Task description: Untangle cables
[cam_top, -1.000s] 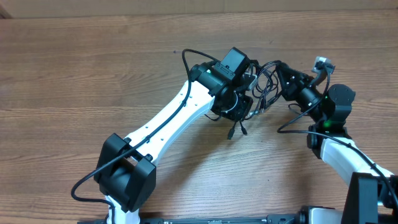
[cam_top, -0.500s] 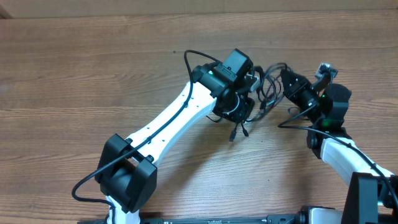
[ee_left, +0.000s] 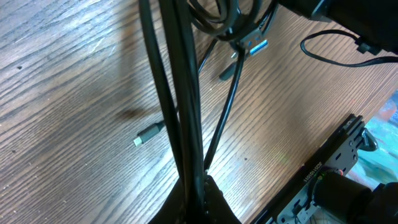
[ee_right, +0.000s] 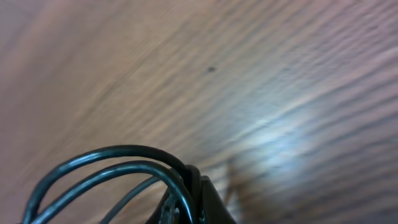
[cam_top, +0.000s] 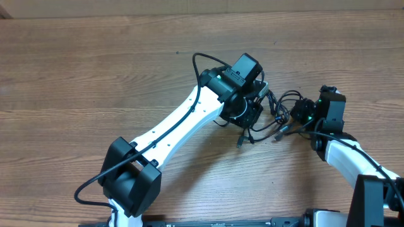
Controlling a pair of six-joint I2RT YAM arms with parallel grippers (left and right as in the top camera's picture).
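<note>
Since the earlier overhead frames the right gripper (cam_top: 301,114) has pulled away from the left one, dropping toward the near edge of the table (cam_top: 95,75) and out to the right. The left gripper (cam_top: 251,115) has shifted only slightly to the right. The cables (cam_top: 278,108), which were bunched tight between the two claws, are now drawn out into a looser spread of thin black loops and strands spanning the gap between them, just above the wood. The left claw is closed on the cables: in the left wrist view several strands converge into its pinched fingertips (ee_left: 200,198) at the bottom of the frame and run up and away, taut. One strand ends in a small plug with a pale tip (ee_left: 145,136), close to the table surface beside the taut strands. Another ends in a plug with a blue tongue (ee_left: 252,45), farther off near the dark body of the right arm (ee_left: 336,15). The right claw is likewise clamped on the cables: in the blurred right wrist view, curved black loops arch out to the left from its closed tips (ee_right: 194,198). From overhead, two loose ends (cam_top: 242,139) dangle near the table below the left claw.
</note>
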